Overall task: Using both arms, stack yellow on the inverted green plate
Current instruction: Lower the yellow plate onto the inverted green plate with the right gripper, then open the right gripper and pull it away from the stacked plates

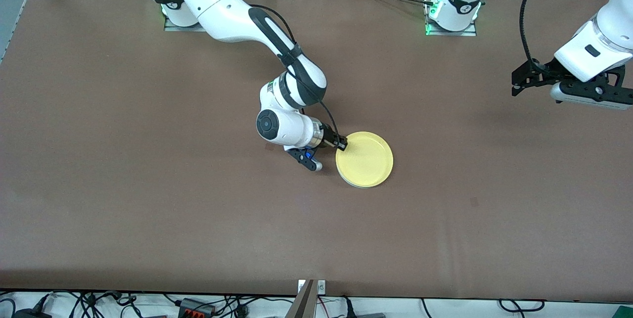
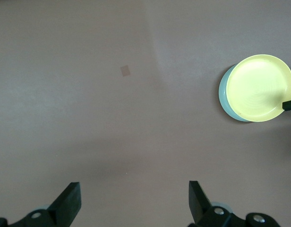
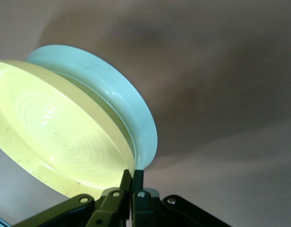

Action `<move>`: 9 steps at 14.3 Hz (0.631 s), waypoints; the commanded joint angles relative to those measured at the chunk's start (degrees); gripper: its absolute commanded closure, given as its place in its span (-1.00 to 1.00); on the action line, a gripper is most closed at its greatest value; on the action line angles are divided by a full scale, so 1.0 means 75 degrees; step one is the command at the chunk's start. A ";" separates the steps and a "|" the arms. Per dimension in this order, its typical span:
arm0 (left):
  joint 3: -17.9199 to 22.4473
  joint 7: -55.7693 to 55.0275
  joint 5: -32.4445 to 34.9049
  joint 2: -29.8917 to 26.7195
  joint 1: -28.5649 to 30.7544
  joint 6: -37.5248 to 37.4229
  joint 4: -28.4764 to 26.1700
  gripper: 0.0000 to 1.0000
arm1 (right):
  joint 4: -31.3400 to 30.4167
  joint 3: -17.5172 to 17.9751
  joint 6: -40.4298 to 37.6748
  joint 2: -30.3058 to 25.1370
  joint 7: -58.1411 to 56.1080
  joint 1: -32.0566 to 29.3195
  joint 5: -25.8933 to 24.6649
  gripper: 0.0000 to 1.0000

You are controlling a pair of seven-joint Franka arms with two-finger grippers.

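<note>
While the left gripper (image 1: 517, 85) waits with jaws spread, well apart, the right gripper (image 1: 341, 143) pinches the round pale yellow plastic plate's (image 1: 365, 159) rim, resting on the inverted mint-green plate (image 2: 223, 92).

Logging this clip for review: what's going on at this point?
The right gripper is shut on the rim of the yellow plate, which sits right side up on the inverted green plate near the middle of the table. Only a sliver of green shows under the yellow. The left gripper waits, open, above bare table at the left arm's end, holding nothing.
</note>
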 commanded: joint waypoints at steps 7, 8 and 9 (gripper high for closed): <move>-0.0044 -0.0083 0.0203 -0.0046 -0.0009 -0.0159 0.0105 -1.00 | 0.0261 0.0018 0.0005 0.0081 0.0170 0.0014 0.0065 -1.00; -0.0044 -0.0083 0.0203 -0.0046 -0.0009 -0.0159 0.0105 -1.00 | 0.0261 -0.0017 -0.0030 0.0011 0.0170 0.0014 0.0042 -1.00; -0.0044 -0.0083 0.0203 -0.0046 0.0003 -0.0159 0.0105 -1.00 | 0.0261 -0.0052 -0.0065 -0.0094 0.0170 -0.0009 0.0030 -1.00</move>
